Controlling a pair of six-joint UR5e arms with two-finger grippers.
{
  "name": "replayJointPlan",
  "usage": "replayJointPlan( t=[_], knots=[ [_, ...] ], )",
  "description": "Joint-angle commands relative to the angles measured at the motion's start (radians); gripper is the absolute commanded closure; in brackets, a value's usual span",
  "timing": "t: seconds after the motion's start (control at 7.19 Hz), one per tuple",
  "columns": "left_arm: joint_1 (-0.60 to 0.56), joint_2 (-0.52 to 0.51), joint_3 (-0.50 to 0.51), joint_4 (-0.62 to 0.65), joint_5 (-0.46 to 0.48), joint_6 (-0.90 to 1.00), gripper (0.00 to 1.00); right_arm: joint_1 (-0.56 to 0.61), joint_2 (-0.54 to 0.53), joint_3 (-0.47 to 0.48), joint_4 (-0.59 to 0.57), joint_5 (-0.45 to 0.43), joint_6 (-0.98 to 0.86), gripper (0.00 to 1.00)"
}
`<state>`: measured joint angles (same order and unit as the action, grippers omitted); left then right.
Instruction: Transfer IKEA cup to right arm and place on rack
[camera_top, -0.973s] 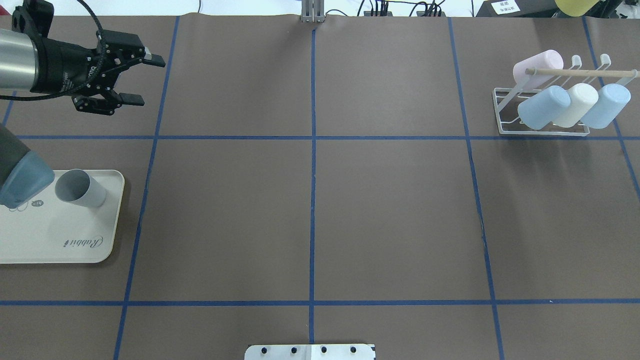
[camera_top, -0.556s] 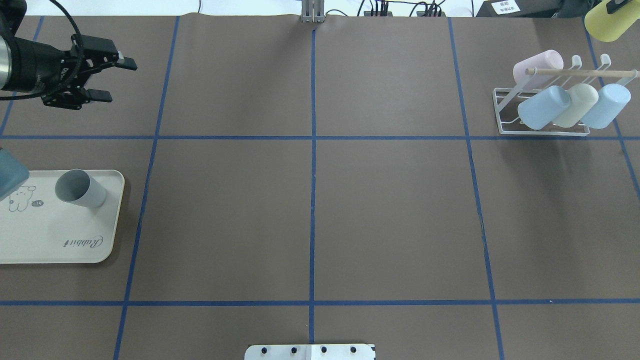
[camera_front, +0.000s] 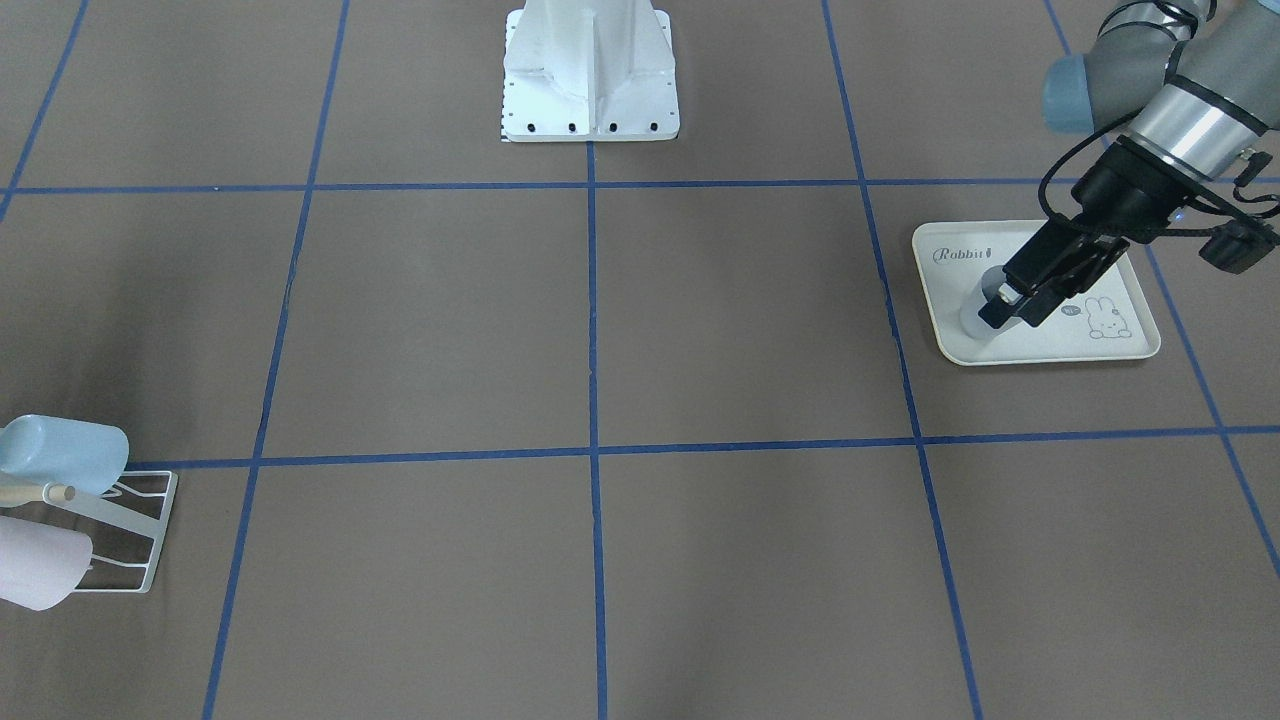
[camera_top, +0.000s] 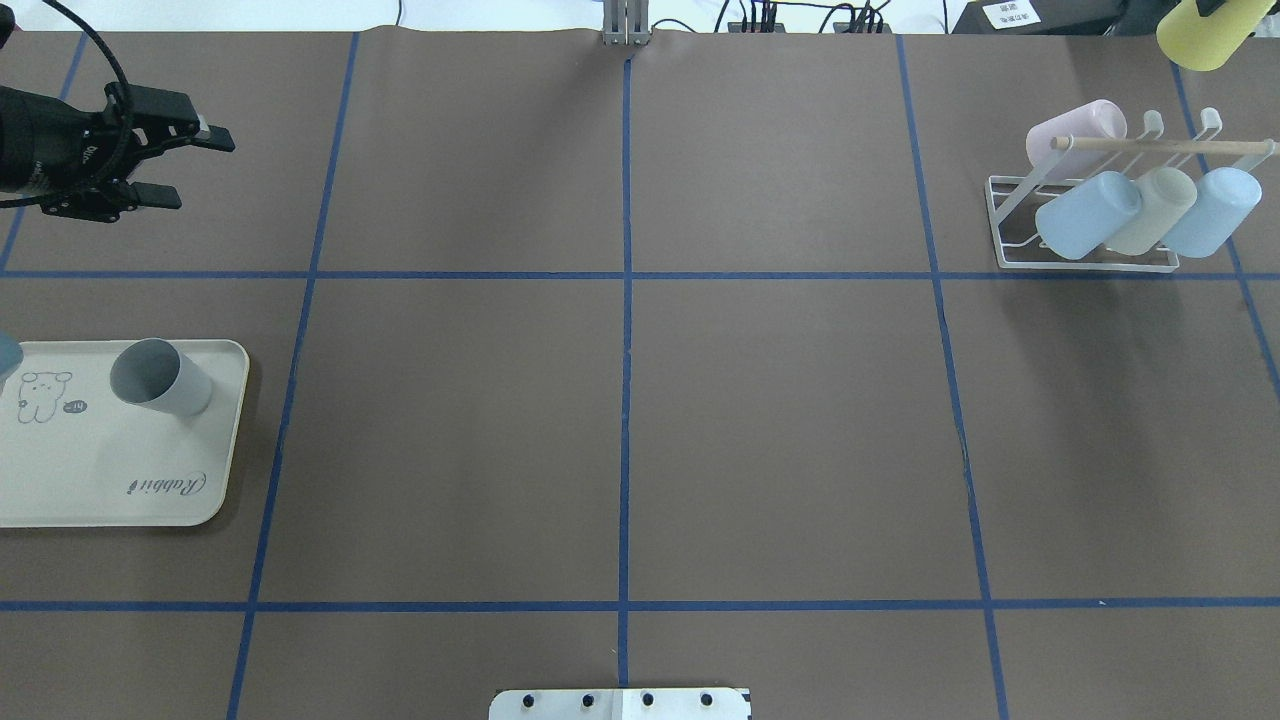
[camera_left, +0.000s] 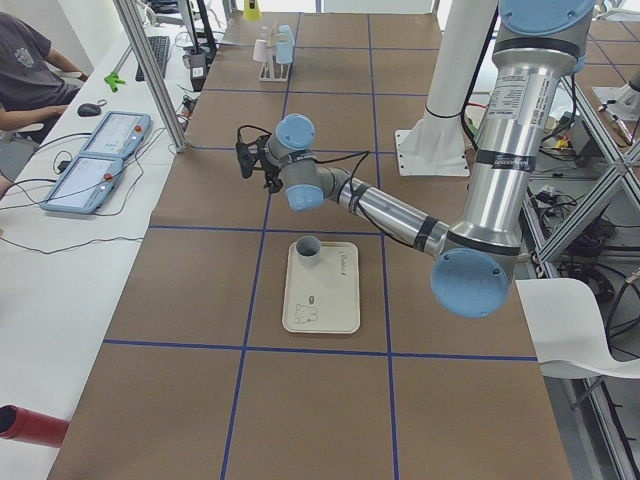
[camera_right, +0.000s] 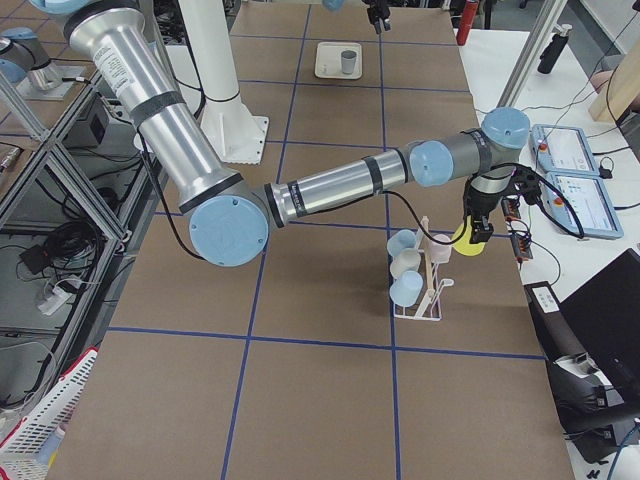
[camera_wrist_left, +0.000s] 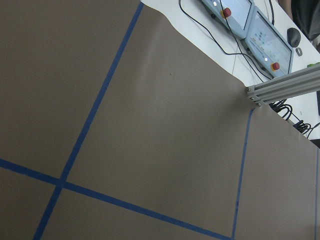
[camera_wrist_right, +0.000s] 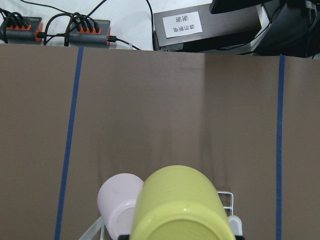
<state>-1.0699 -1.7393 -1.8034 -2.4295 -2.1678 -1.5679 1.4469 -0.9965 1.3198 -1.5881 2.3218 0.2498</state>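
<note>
The right gripper (camera_right: 473, 231) is clamped on the yellow cup (camera_top: 1205, 32), aloft just beside the far side of the rack (camera_top: 1003, 218); the left gripper (camera_top: 203, 170) hangs spread wide, empty; a grey cup (camera_top: 160, 378) stands on the tray (camera_top: 120, 490).

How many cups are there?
6. On the rack: pink cup, two blue cups, cream cup. A yellow cup in the right gripper. A grey cup on the tray. None seems hidden.
</note>
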Motion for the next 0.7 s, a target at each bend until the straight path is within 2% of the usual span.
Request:
replayJointPlan(
  t=[0.0,0.56],
  knots=[
    [0.001,0.012,-0.011,0.000,0.002,0.002,0.00,-0.026,-0.008,-0.048,0.007,0.002,0.000,0.76],
    [0.001,0.015,-0.013,0.000,0.003,0.002,0.00,-0.051,0.006,-0.071,0.007,0.021,0.005,0.76]
  ],
)
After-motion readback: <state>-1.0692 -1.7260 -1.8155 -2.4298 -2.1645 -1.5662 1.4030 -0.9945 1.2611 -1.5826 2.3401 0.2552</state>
